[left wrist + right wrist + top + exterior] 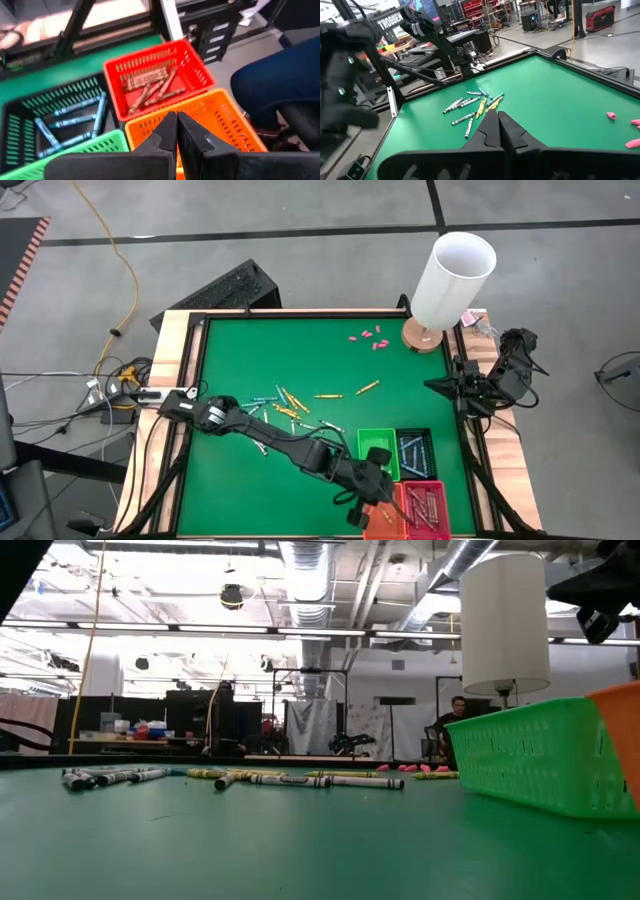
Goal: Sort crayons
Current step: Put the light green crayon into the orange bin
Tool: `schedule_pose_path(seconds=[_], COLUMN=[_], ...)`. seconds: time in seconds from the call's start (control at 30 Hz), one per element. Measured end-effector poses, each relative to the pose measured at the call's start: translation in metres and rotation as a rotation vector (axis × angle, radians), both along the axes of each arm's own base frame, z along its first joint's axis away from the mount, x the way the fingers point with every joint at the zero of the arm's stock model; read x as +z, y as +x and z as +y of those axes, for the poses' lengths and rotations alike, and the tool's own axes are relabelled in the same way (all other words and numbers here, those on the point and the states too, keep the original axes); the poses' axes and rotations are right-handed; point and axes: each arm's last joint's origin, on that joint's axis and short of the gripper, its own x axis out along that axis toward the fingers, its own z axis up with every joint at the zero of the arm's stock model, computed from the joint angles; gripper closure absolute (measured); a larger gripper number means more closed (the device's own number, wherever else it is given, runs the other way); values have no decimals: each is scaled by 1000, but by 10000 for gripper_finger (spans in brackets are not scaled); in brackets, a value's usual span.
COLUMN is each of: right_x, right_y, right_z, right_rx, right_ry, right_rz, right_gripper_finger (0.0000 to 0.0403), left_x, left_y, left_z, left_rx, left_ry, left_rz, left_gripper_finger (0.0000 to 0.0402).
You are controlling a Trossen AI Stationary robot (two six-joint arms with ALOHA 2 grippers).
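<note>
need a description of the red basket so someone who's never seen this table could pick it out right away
On the green table, look at the cluster of four small plastic baskets at the near right corner, where the left gripper hovers shut over the orange basket. The red basket sits beside the orange one and next to the dark basket holding blue crayons. It alone is red and holds brownish-red crayons.

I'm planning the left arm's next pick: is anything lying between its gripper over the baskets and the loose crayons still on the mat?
Nothing visible does. The left gripper hangs shut over the orange basket; between the baskets and the loose crayons lies only bare green mat. The pink pieces and lamp sit off toward the far edge.
</note>
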Motion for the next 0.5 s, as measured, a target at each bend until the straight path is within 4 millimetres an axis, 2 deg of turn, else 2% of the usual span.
schedule_pose_path(seconds=[0.13,0.23,0.33,0.4,0.5], right_x=[0,-1,-2,-2,-2], right_y=[0,0,0,0,0], right_z=[0,0,0,0,0], right_rx=[0,0,-3,-3,-3], right_ry=[-2,-12,-18,-18,-18], right_rz=[2,10,14,14,14], right_gripper_finger=[403,403,403,403,403], left_x=[-12,-5,9,18,16], left_y=[0,-4,-2,0,4], left_z=[6,22,57,86,129], left_rx=[65,216,331,335,329], left_ry=[54,191,234,169,114], left_rz=[69,85,98,129,211], left_gripper_finger=[400,401,395,381,349])
